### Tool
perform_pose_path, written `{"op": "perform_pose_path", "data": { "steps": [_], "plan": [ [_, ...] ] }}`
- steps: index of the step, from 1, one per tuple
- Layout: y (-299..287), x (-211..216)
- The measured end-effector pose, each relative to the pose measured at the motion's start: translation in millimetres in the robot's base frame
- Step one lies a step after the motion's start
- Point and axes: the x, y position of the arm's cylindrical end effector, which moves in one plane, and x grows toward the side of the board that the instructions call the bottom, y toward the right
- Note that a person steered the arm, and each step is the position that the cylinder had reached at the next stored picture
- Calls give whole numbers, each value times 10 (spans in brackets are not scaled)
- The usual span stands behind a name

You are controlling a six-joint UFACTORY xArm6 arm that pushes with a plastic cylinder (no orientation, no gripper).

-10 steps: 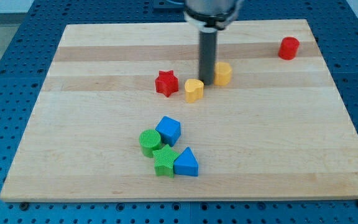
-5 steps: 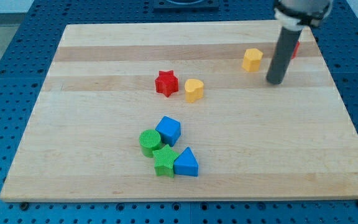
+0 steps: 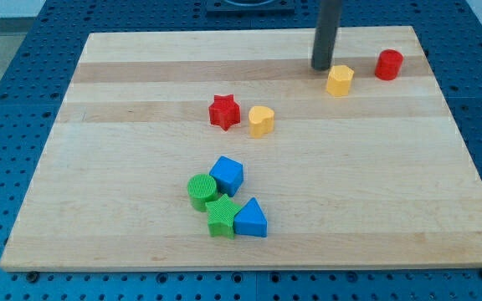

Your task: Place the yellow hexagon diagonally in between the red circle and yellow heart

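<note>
Rod [image 3: 328, 33] above my tip [image 3: 321, 67], cut off at view's top.

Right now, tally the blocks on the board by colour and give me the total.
Red: 2, the red star and red circle
Yellow: 2, the yellow heart and yellow hexagon
Blue: 2, the blue cube and blue triangle
Green: 2, the green circle and green star
Total: 8

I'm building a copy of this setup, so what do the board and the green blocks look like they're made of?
The board looks like pale glued wood strips with a smooth matte finish: grain and plank seams show. The green cylinder and green star look like plastic, possibly 3D-printed, given fine ridges on their tops.
</note>
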Motion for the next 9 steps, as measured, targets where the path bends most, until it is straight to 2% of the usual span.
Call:
{"op": "perform_pose_path", "data": {
  "steps": [3,8,9],
  "plan": [
    [602,383],
    [42,229],
    [-89,17]
  ]
}}
